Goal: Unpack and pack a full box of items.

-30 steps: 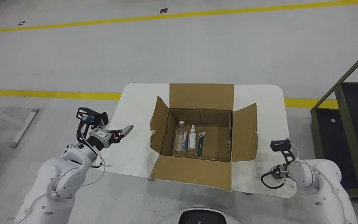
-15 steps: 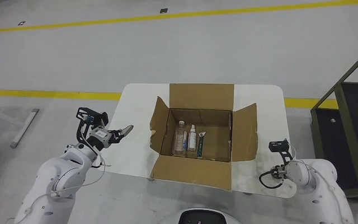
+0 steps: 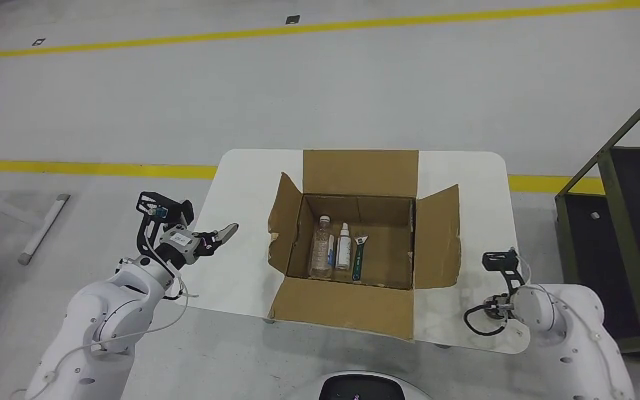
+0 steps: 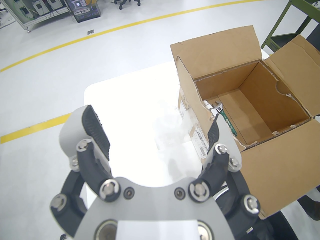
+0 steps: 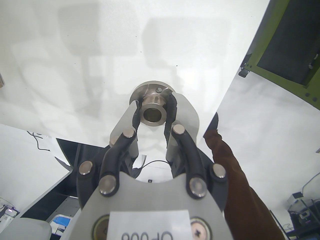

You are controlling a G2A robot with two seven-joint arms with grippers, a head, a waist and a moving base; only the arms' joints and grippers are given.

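Observation:
An open cardboard box [image 3: 358,172] stands mid-table with its flaps spread. Inside lie a clear bottle [image 3: 321,247], a small white bottle [image 3: 343,246] and a green-handled wrench [image 3: 358,258]. My left gripper [image 3: 222,235] hovers open over the white table [image 3: 245,210] to the left of the box [image 4: 225,51], with nothing between its fingers [image 4: 93,123]; the wrench [image 4: 226,119] shows past the box wall. My right gripper [image 5: 155,106] is closing on a flanged metal sleeve [image 5: 152,114], standing on the table's front right corner.
A green metal cart [image 3: 600,210] stands on the floor right of the table, close to the right arm [image 3: 530,310]. The table's edge runs beside the right gripper, with the cart [image 5: 287,51] beyond it. Bare tabletop lies on both sides of the box.
The right arm has shifted very slightly at the front right corner, now closing on the metal sleeve. The left arm and the box contents have not moved.

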